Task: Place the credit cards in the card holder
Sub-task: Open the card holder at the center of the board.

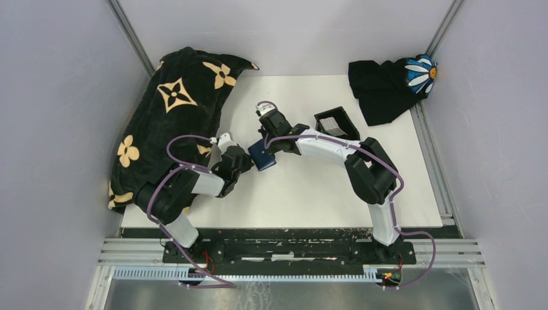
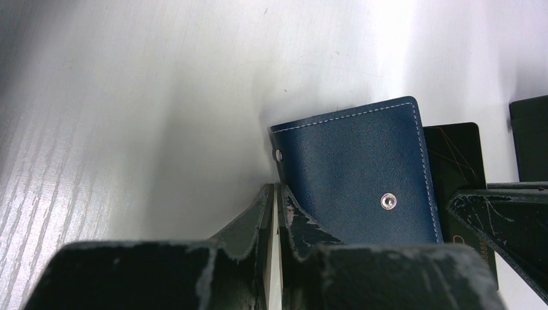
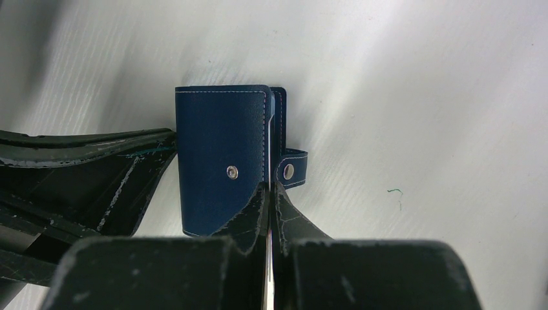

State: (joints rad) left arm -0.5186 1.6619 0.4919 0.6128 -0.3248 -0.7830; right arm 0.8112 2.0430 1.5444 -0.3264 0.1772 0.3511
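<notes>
The left gripper point(image 2: 276, 201) has its fingers pressed together on one edge of the navy card holder point(image 2: 362, 168), which spreads out to the right of those fingers with its snap stud showing. The right gripper point(image 3: 269, 197) is likewise pinched tight on a credit card, the snap tab just right of its fingertips. The dark credit card point(image 2: 455, 155) pokes out past the holder's side farthest from the left fingers
</notes>
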